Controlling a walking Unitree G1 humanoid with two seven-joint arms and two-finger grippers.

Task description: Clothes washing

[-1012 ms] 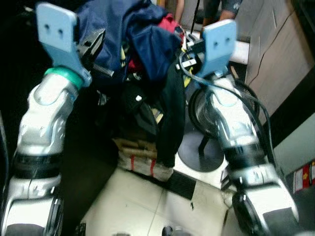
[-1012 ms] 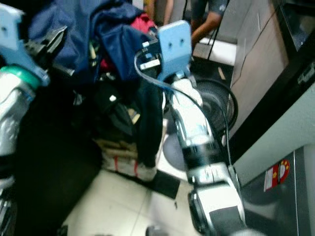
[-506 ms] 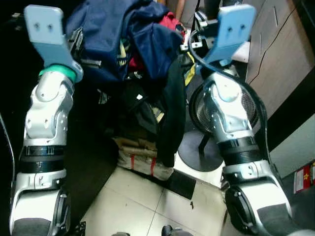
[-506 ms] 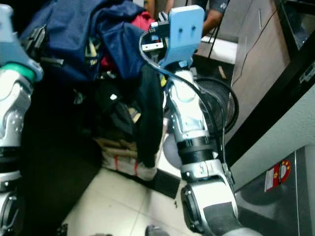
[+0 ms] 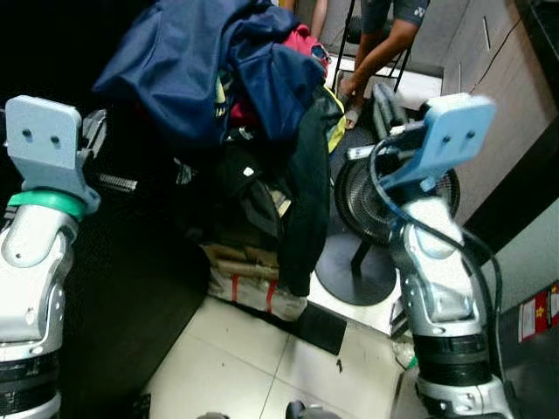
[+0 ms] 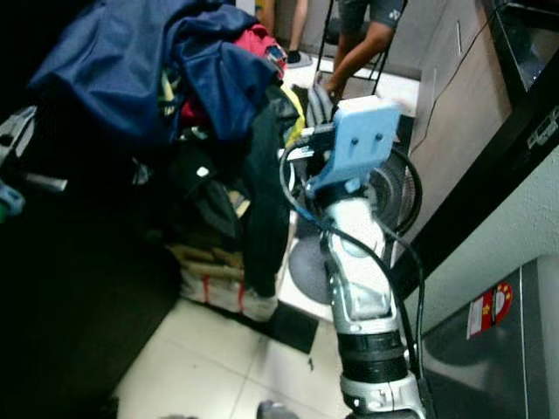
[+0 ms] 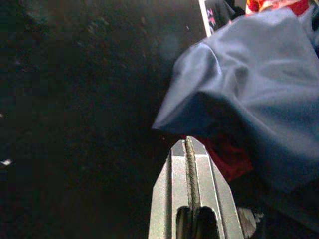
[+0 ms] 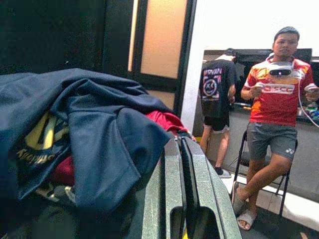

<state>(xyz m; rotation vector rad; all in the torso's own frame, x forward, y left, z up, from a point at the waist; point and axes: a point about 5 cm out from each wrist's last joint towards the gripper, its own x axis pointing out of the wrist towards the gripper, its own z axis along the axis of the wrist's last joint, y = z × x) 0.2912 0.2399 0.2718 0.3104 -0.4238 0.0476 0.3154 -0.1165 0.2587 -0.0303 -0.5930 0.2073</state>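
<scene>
A heap of clothes [image 5: 236, 105] is the landmark: navy garments on top, a red piece [image 5: 301, 39] at its crown, a dark green garment [image 5: 306, 201] hanging down its front to a folded bundle [image 5: 249, 279] on the tiled floor [image 5: 236, 367]; the left hand [image 7: 189, 149] sits just beside the heap's left flank, fingers pressed together with nothing between them, its tip near a drooping navy fold [image 7: 239, 94] but apart from it; the right hand [image 8: 178, 149] is off the heap's right side, fingers likewise closed and empty, pointing forward past the pile; a standing fan [image 5: 371, 209] is right of the heap; beyond the heap a person [image 8: 274, 104] sits on a chair, another person [image 8: 218, 94] stands with back turned.
</scene>
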